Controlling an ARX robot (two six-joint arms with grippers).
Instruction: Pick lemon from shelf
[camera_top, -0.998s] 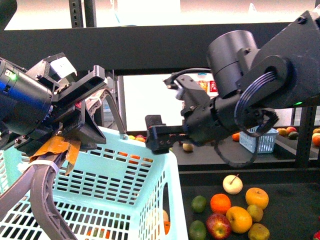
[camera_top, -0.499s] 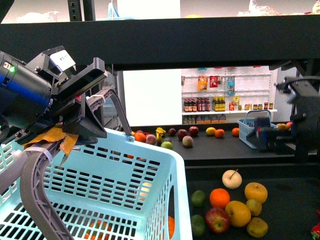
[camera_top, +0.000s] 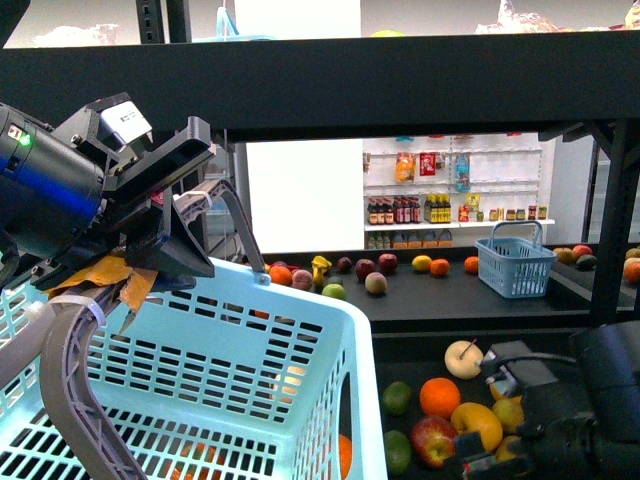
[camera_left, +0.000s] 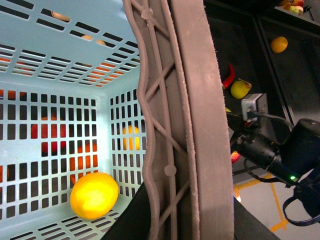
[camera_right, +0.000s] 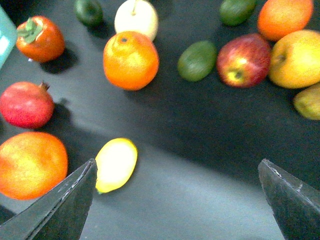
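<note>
**Jaws spread above the lemon, grasp not yet made**

The left jaws are clamped on the grey handle (camera_top: 70, 380) of the pale-blue basket (camera_top: 300, 300), holding it up. The right jaws stand wide apart over the dark shelf (camera_right: 210, 150), gripping nothing. The lemon (camera_right: 116, 165) lies on that shelf just beside one fingertip (camera_right: 75, 200), off-centre in the gap. This looks like the approach. Next, the arm likely must centre on the lemon, lower and close.
</note>
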